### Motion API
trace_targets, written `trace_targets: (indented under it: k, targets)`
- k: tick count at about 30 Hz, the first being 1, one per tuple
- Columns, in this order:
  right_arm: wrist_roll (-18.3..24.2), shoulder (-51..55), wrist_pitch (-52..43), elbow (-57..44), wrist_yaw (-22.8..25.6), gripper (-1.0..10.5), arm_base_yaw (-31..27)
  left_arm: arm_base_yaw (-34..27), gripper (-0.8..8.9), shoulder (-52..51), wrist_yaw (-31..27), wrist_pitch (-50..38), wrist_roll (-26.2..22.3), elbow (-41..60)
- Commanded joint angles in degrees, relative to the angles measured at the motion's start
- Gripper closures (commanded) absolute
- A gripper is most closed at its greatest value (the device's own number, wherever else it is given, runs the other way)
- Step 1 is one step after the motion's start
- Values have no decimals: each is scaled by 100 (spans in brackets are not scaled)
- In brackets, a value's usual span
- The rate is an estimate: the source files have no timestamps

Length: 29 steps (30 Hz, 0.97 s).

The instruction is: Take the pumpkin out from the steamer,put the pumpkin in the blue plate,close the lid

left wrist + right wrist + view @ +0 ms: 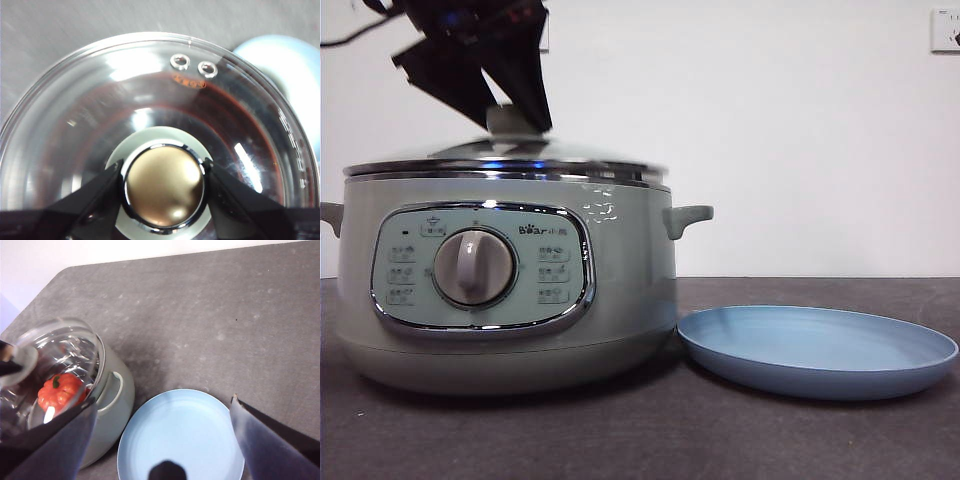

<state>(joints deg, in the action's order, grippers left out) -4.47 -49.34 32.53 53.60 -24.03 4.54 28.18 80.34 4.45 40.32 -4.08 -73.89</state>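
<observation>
**Lid gripped just above the steamer, pumpkin inside**

Grey tabletop [740, 440] runs back to a white wall. Nearest, the blue plate [817, 350] lies bare just beside the steamer [505, 285]. Just above the pot rises the lid [150, 115], its knob [164, 186] clamped between the left gripper's [162, 182] jaws, one on each side. Through the glass the pumpkin [60, 391] shows inside the steamer. Above the plate hangs the right gripper [162, 440], jaws spread wide and holding nothing.
</observation>
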Motion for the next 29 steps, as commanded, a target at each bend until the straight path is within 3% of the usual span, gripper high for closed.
trace_targets:
  k: [1,7,14,16,22,29]
  targets:
    - [48,-63,-76,15,-26,506,26,-2,821,-531,-199,-254,-63,-55]
    - [48,-363,-306,15,-415,506,332,-2,821,-1460,-531,-203,-44,-55]
    - [81,-1209,-525,378,-389,493,1244,-2,821,-2583,-1342,243,-44,-55]
    - [157,-1532,-525,634,-372,435,1512,-2,821,-2855,-1589,378,-44,-55]
    - [448,-2647,-240,1720,201,371,2374,-2,821,-3563,-2400,782,-42,-55]
    - [979,-4162,852,3528,953,338,3279,-2,821,-4083,-2719,1193,46,-55]
